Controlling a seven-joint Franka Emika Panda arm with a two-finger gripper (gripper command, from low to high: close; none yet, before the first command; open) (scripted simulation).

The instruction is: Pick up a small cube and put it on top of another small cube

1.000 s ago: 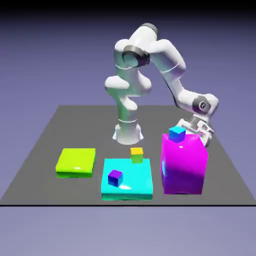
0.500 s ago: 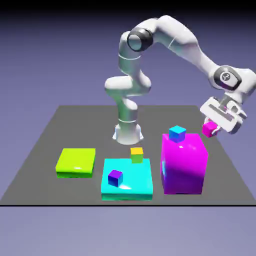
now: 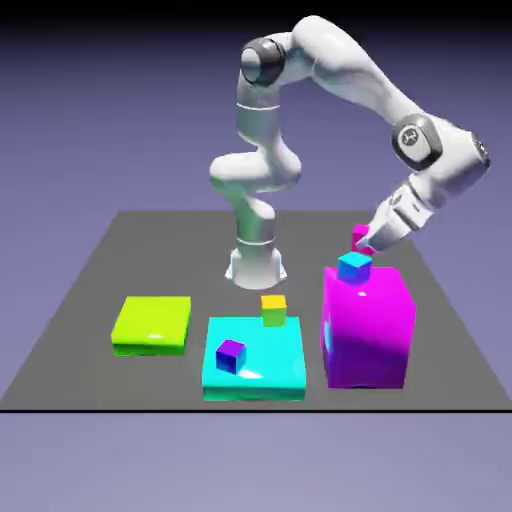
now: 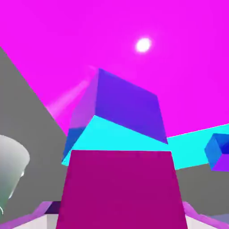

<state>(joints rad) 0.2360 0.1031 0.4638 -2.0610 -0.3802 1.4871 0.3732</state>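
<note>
My gripper (image 3: 364, 241) is shut on the small cube (image 3: 361, 235), a tiny magenta-pink one, and holds it in the air. It hangs just above and slightly behind a small blue cube (image 3: 354, 266) with a cyan top face, which sits on the large magenta block (image 3: 368, 330). In the hand view the held pink cube (image 4: 120, 188) fills the bottom middle and hides the fingertips. The blue cube (image 4: 123, 107) lies right beyond it on the magenta block's top (image 4: 179, 44).
A cyan slab (image 3: 255, 360) at the front carries a small purple cube (image 3: 231, 355) and a small yellow-green cube (image 3: 274, 309). A lime slab (image 3: 152, 324) lies at the exterior view's left. The purple cube (image 4: 218, 152) shows at the hand view's right edge.
The gripper rose from behind the magenta block with the pink cube, swung out to the exterior view's right, then came back left over the blue cube.
</note>
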